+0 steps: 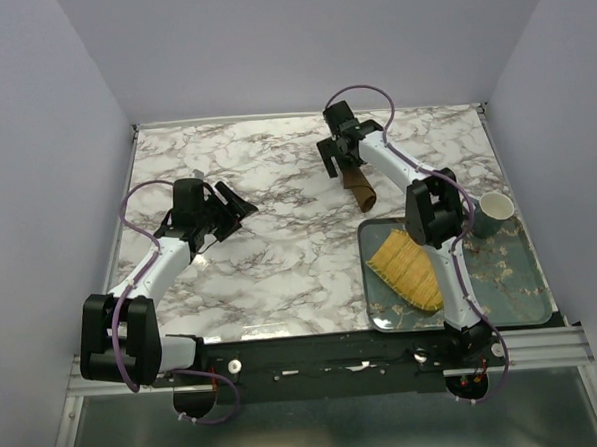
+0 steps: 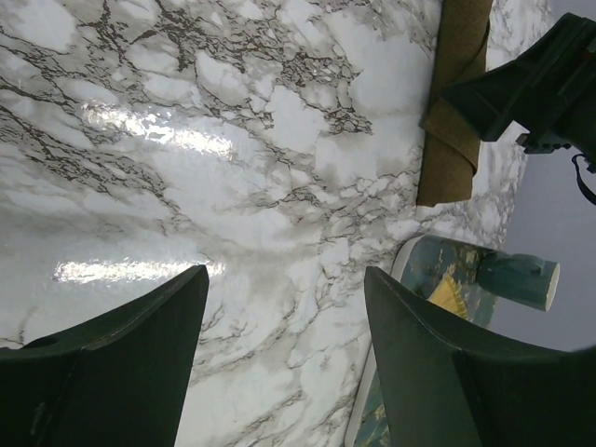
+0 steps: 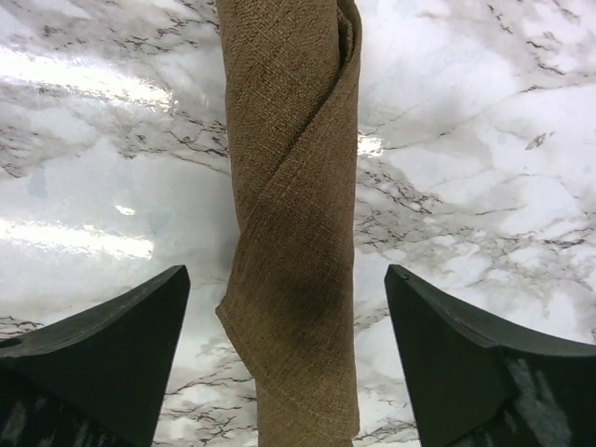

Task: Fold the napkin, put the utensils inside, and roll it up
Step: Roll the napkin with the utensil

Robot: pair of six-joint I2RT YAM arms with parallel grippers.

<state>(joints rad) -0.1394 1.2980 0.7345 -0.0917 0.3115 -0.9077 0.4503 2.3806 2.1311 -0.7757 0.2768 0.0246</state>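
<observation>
The napkin (image 3: pixel 293 233) is lying on the desk (image 1: pixel 281 264) as a rolled brown tube, its outer edge winding diagonally around it; from the top view we are seeing it (image 1: pixel 360 190) towards the far right of the marble, running from the far side towards the near side, with its near end just short of the tray's far edge; whatever may be lying inside the roll is hidden from us.

The right gripper (image 3: pixel 286 275) is hovering directly over the far part of the roll with its jaws standing wide; in the right wrist view one finger is sitting on each side of the cloth, with bare marble showing between each finger and the roll, so we are reading it as gripping nothing.

The left gripper (image 1: pixel 233 209) is hanging over bare marble on the left of the desk, well apart from the napkin, its jaws also standing wide and holding nothing; its wrist camera is looking across at the roll and the tray.

The tray (image 1: pixel 522 292) is resting at the near right corner; a yellow mat (image 1: pixel 406 270) is lying on its left part, and a mug (image 1: pixel 496 213) is standing at its far right corner.
</observation>
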